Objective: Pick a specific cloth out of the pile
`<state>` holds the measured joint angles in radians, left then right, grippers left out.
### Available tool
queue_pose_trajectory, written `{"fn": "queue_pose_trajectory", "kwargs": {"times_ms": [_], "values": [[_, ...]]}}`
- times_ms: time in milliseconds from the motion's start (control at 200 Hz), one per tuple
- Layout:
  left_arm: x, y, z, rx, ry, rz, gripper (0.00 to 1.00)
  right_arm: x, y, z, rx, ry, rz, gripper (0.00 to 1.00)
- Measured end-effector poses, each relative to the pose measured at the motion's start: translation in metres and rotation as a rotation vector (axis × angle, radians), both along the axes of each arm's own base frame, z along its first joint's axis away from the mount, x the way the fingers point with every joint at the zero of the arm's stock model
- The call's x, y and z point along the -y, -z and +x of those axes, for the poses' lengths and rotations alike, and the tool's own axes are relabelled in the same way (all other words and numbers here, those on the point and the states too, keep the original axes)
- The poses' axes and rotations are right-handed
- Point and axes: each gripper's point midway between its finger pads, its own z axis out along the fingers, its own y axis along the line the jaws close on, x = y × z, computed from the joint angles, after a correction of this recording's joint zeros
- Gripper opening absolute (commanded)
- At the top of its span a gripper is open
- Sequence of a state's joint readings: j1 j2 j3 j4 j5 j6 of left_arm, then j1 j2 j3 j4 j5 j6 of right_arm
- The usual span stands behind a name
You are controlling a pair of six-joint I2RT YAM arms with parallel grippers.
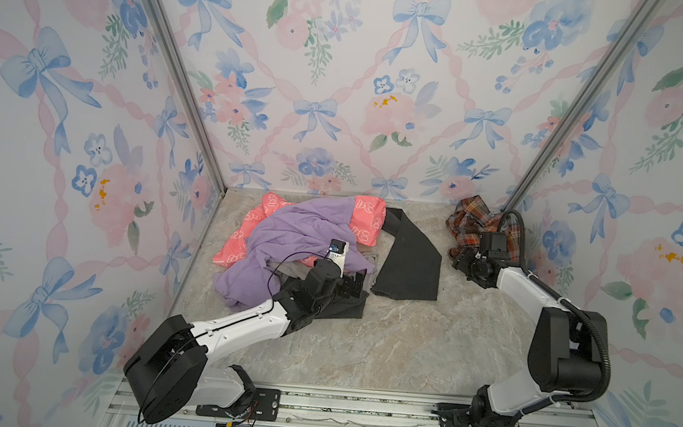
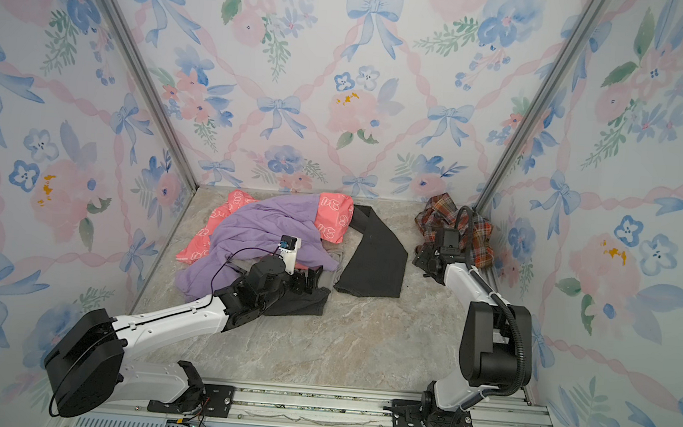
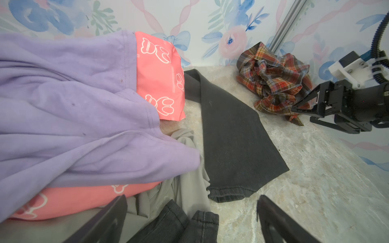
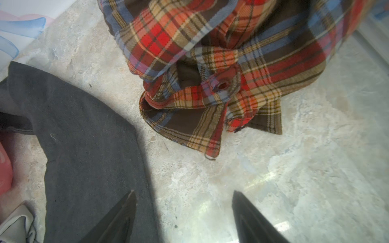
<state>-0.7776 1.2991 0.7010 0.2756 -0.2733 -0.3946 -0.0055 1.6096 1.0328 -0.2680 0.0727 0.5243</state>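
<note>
The cloth, a crumpled plaid shirt (image 1: pixel 474 223) (image 2: pixel 447 221) (image 4: pixel 221 63), lies in the back right corner, apart from the pile. My right gripper (image 1: pixel 459 259) (image 2: pixel 423 257) (image 4: pixel 183 195) stands open just in front of the shirt's near edge, with bare table between its fingers. The pile (image 1: pixel 300 236) (image 2: pixel 263 233) (image 3: pixel 73 115) sits at the back left, lilac over coral-pink with white prints. At the pile's front edge my left gripper (image 1: pixel 357 284) (image 2: pixel 311 281) (image 3: pixel 191 210) is open over dark grey folds and holds nothing.
A dark grey trouser leg (image 1: pixel 409 261) (image 3: pixel 235 134) stretches flat between the pile and the shirt. Beige fabric (image 3: pixel 189 185) shows under the lilac. Flowered walls close the back and both sides, with a metal post (image 1: pixel 544 155) right behind the shirt. Marble tabletop (image 1: pixel 404 344).
</note>
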Motion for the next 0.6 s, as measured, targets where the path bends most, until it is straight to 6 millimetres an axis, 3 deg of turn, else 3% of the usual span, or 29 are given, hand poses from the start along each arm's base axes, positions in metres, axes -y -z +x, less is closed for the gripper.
{"fn": "queue_pose_trajectory", "kwargs": {"times_ms": [185, 255, 290, 340, 365, 450, 600], "values": [[0.002, 0.008, 0.002, -0.015, 0.000, 0.010, 0.98, 0.004, 0.021, 0.024, -0.024, 0.024, 0.027, 0.71], [0.002, 0.010, 0.002, -0.018, -0.001, 0.014, 0.98, 0.009, 0.032, 0.030, -0.048, 0.040, 0.036, 0.59], [0.002, 0.011, 0.002, -0.019, -0.001, 0.014, 0.98, 0.012, 0.037, 0.034, -0.057, 0.047, 0.041, 0.48], [0.001, 0.011, 0.003, -0.020, -0.004, 0.015, 0.98, 0.017, 0.040, 0.041, -0.061, 0.062, 0.049, 0.11], [0.000, 0.011, 0.003, -0.020, -0.005, 0.016, 0.98, 0.019, 0.040, 0.044, -0.057, 0.062, 0.051, 0.00], [-0.004, 0.012, 0.007, -0.022, -0.020, 0.018, 0.98, 0.027, 0.031, 0.056, -0.022, 0.077, 0.052, 0.00], [-0.018, 0.002, 0.022, -0.008, -0.078, 0.014, 0.98, 0.035, -0.015, 0.075, 0.121, 0.060, -0.005, 0.00]]}}
